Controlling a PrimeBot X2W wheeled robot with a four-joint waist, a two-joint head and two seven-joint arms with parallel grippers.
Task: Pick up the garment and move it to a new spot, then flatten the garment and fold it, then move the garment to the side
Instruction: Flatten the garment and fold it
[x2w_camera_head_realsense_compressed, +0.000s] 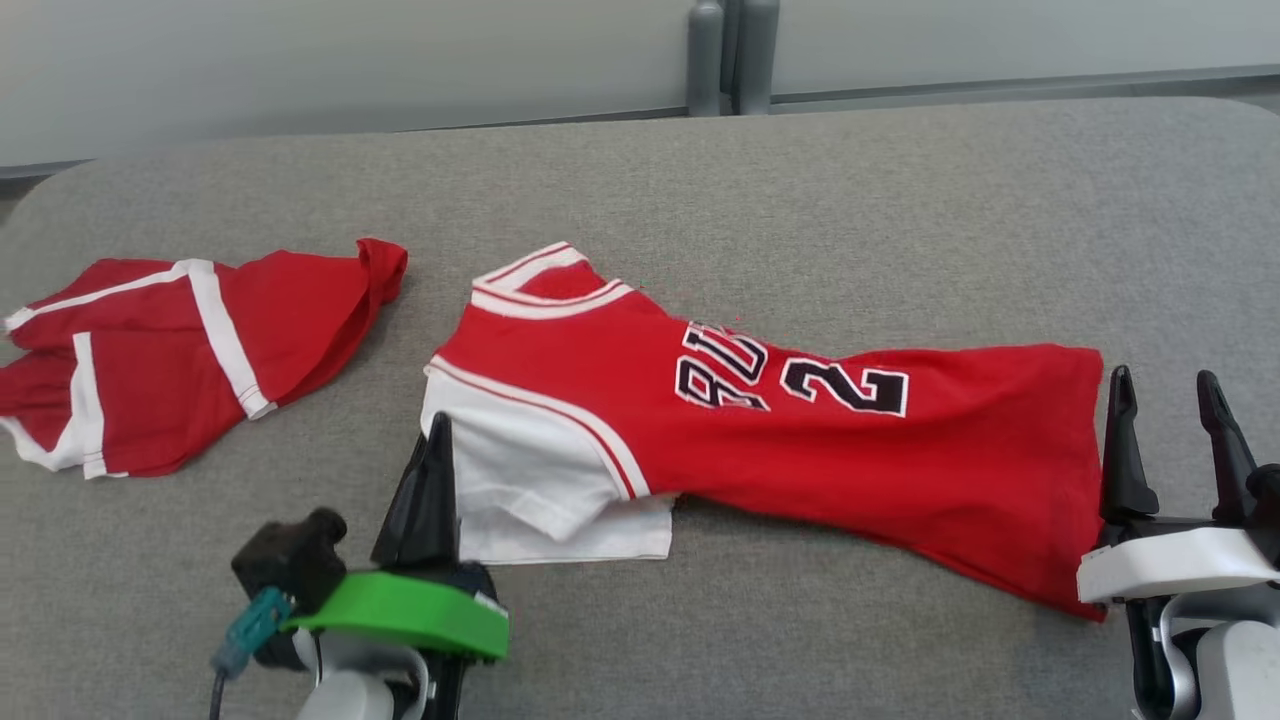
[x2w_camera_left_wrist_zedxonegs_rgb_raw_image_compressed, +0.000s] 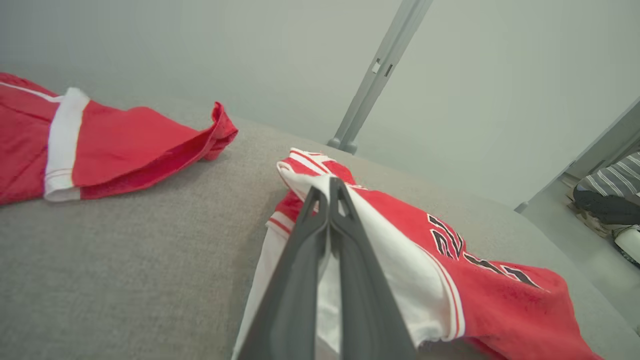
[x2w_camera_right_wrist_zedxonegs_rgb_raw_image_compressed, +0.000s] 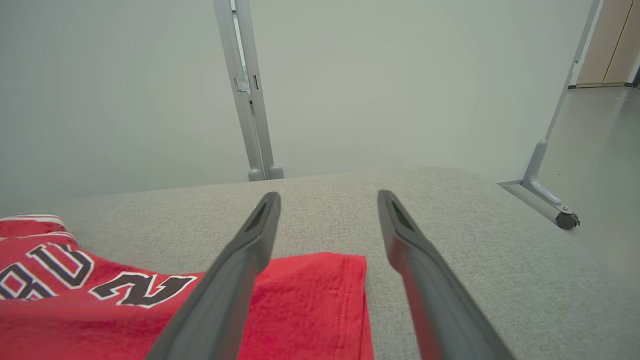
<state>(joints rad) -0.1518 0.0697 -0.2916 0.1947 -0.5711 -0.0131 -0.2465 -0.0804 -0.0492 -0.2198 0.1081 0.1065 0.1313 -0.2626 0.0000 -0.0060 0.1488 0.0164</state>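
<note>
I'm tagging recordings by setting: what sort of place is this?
Probably a lab or test room: a grey fabric-covered worktable, plain partition panels on metal posts, a bare floor.

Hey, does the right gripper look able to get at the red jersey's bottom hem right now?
Probably yes. The right gripper is open, and the hem of the jersey lies flat on the grey surface right at its fingers, with nothing in the way.

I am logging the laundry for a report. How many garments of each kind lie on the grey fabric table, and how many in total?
Red jersey with white sleeve and black number: 1
Red shorts with white stripes: 1
Total: 2
</note>
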